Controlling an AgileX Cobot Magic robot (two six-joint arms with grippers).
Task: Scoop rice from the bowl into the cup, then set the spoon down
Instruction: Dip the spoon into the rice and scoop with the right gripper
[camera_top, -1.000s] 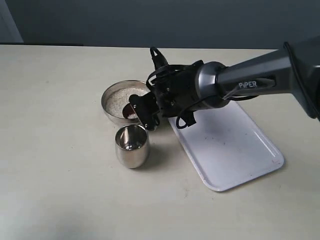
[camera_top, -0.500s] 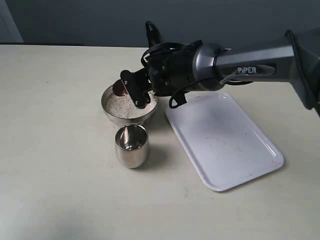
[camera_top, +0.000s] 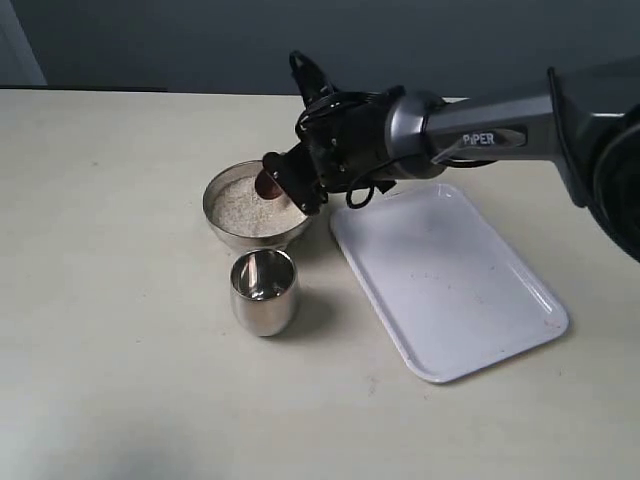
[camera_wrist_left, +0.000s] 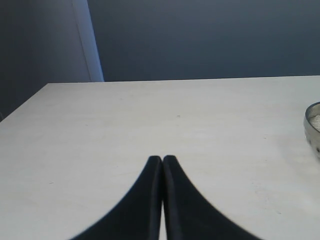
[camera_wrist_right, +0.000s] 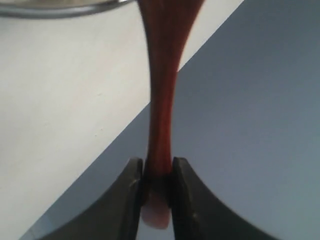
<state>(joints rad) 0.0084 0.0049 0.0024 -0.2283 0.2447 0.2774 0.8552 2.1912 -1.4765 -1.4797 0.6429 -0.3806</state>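
Note:
A steel bowl (camera_top: 225, 225) holds a pale heap of rice (camera_top: 245, 210) left of centre on the table. The small steel cup (camera_top: 264, 291) stands just in front of it. My right gripper (camera_top: 297, 183) hovers over the bowl's right side, shut on the dark reddish-brown spoon (camera_top: 267, 186), whose scoop sits over the rice. In the right wrist view the spoon handle (camera_wrist_right: 162, 100) runs up from between the shut fingers (camera_wrist_right: 131, 200) toward the bowl's rim (camera_wrist_right: 60, 9). My left gripper (camera_wrist_left: 162, 159) is shut on nothing over bare table, with the bowl's edge (camera_wrist_left: 312, 125) at the side.
A white rectangular tray (camera_top: 450, 280) lies on the table right of the bowl and cup, under the right arm (camera_top: 470, 135). The table's far edge meets a dark wall.
The right gripper rose from the bowl's near side to its far rim, then shifted right, so the spoon's scoop now sits over the rice near the bowl's right side.

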